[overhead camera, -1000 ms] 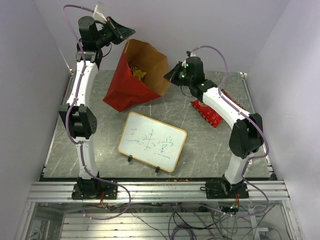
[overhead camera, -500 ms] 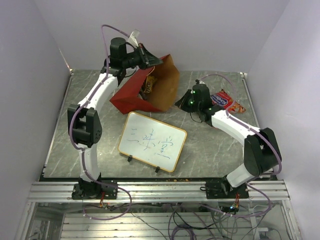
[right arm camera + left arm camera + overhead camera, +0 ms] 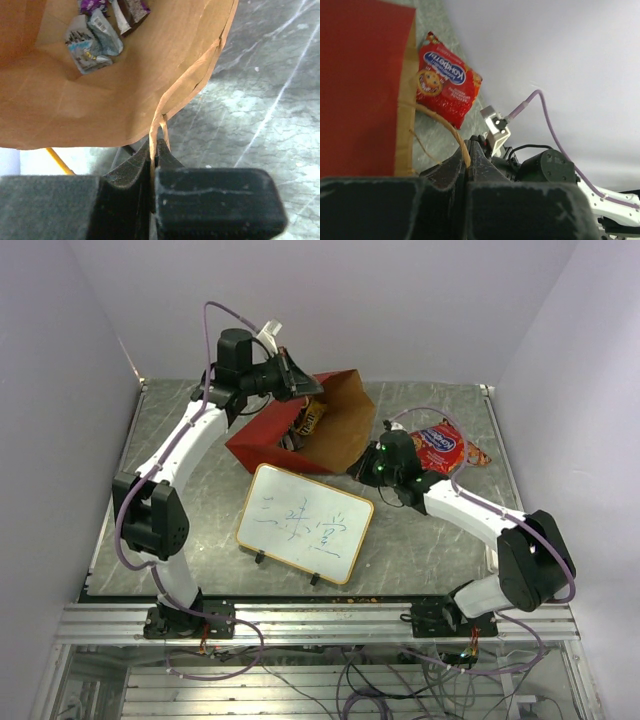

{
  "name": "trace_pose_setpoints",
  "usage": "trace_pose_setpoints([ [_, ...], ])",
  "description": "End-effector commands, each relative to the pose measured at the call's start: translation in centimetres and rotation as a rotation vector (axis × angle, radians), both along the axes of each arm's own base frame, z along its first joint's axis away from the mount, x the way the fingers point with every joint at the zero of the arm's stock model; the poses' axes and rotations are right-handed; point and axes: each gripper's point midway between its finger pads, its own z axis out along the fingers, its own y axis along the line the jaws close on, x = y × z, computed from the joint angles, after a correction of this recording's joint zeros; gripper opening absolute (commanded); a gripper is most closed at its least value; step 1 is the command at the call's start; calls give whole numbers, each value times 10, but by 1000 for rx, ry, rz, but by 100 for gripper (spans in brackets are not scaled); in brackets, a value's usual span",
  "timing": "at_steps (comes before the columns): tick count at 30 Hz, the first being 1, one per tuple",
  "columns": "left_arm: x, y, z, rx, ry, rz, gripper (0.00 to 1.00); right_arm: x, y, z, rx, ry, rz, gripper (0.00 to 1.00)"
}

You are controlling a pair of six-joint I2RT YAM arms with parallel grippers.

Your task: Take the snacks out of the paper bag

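Observation:
The paper bag (image 3: 268,430) lies tipped on the table, red outside, its brown mouth (image 3: 340,425) facing right and up. My left gripper (image 3: 303,380) is shut on one string handle (image 3: 451,131) above the bag's far rim. My right gripper (image 3: 360,464) is shut on the other handle (image 3: 156,131) at the near rim. Small candy packets (image 3: 92,40) in silver, purple and brown lie deep inside the bag, and a brown and yellow packet (image 3: 308,420) shows in the mouth. The red chip bag (image 3: 445,447) lies on the table to the right, outside the paper bag (image 3: 360,85); the same chip bag (image 3: 445,85) shows in the left wrist view.
A white gold-framed whiteboard (image 3: 305,523) with writing stands just in front of the bag, close to my right gripper. Grey walls close in the left, right and back of the marble table (image 3: 420,540).
The bag went from held higher and already tipped to low on the table. My left arm swung right and down, and my right gripper moved nearer and lower with its handle.

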Motion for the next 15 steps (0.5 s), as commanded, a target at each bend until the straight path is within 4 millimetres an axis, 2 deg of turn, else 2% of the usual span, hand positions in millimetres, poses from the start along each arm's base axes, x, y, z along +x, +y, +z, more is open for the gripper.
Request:
trace_pose_setpoints([
  [1,-15,3,-14,49,50,4,7,7,-21,2,-126,-26,-41,3],
  [5,-21,2,-17,49,83,10,7,16,-51,17,-271,-54,-71,30],
  [6,-21,3,-17,55,92,16,7,19,-54,26,-295,-73,-64,36],
  [7,-21,3,-16,56,99,20,7,26,-66,33,-315,-84,-83,42],
  [11,-20,4,-8,37,110,44,7,38,-80,62,-399,-149,-56,67],
  [15,-20,3,-6,9,119,54,7,56,-82,96,-440,-228,-73,72],
])
